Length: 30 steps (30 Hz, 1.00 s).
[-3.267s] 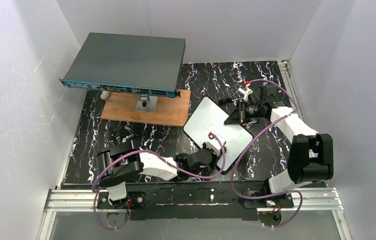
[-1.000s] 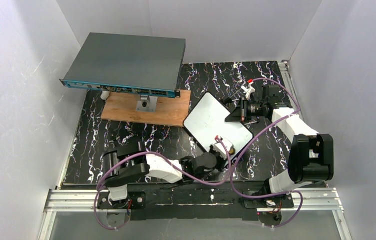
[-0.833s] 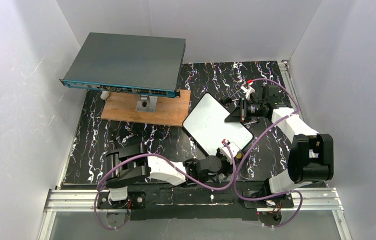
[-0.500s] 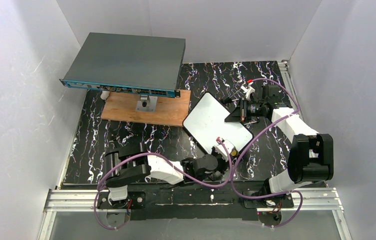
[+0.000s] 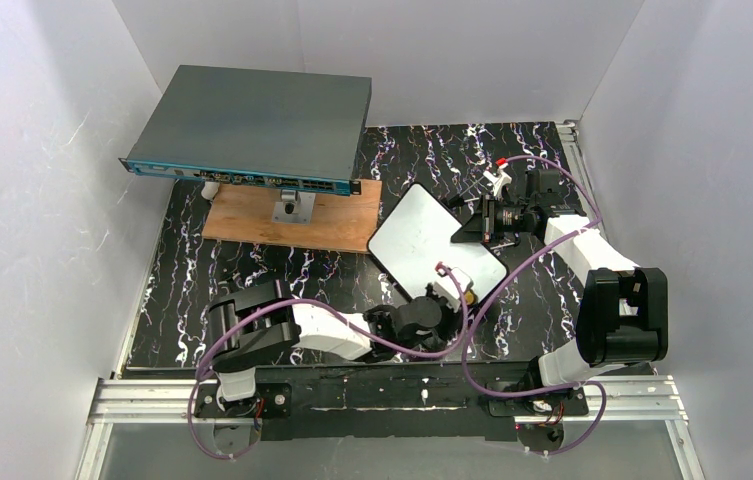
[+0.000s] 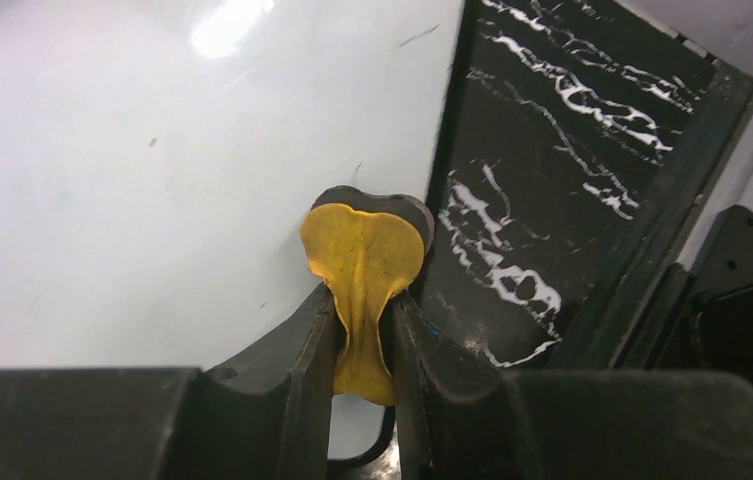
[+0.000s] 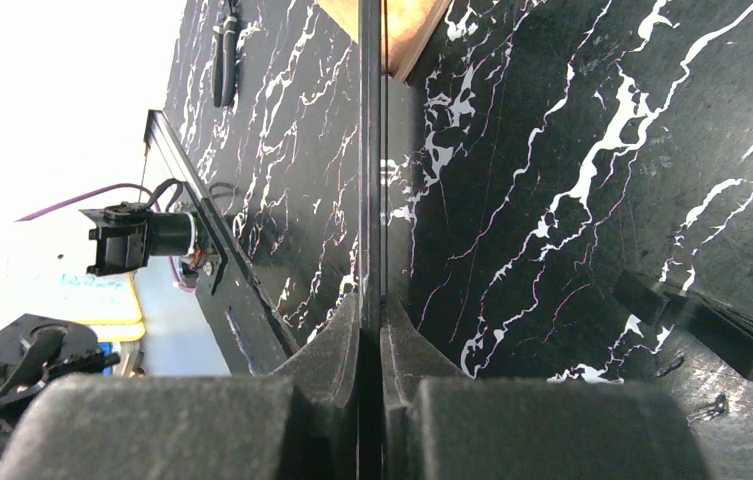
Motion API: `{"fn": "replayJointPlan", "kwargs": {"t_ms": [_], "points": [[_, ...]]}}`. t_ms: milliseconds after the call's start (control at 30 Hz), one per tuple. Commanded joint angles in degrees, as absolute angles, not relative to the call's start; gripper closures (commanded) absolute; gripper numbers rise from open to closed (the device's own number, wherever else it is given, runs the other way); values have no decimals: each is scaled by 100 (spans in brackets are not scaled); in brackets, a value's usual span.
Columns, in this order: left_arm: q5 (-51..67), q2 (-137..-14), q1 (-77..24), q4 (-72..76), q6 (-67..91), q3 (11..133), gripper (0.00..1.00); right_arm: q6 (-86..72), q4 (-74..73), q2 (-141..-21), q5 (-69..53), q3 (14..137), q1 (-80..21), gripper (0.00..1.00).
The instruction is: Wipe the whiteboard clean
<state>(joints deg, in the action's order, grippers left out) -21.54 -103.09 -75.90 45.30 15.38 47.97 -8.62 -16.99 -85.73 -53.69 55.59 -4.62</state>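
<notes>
The whiteboard (image 5: 422, 240) lies slanted at mid-table, its white face almost bare, with only faint specks in the left wrist view (image 6: 152, 150). My left gripper (image 5: 452, 288) (image 6: 362, 305) is shut on a yellow wiping pad (image 6: 362, 245) with a dark backing. The pad presses on the board's near right edge, next to the black marbled mat. My right gripper (image 5: 474, 226) (image 7: 370, 325) is shut on the board's thin black rim (image 7: 370, 150), seen edge-on at the board's far right side.
A large grey flat box (image 5: 252, 125) with a blue front edge stands at the back left over a brown wooden plank (image 5: 292, 218). White walls close in the sides and back. An aluminium rail (image 5: 392, 395) runs along the near edge.
The left gripper with the pad has shifted back and forth along the board's near right edge. Since the earliest frame the board has turned slightly. The right gripper holds still.
</notes>
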Motion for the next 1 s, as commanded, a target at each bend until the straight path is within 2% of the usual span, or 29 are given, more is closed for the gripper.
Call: {"fn": "replayJointPlan", "kwargs": {"t_ms": [0, 200, 967], "points": [[-2599, -10361, -7711, 3568, 1516, 5480, 100, -1302, -1842, -8412, -5985, 5626, -477, 99], [-3169, -10466, -7740, 2855, 1561, 5681, 100, -1302, -1838, -8412, -5984, 5626, -483, 99], [-3438, -10914, -8133, 2150, 1406, 6048, 100, -1301, -1846, -8389, -6001, 5631, -453, 99]]}}
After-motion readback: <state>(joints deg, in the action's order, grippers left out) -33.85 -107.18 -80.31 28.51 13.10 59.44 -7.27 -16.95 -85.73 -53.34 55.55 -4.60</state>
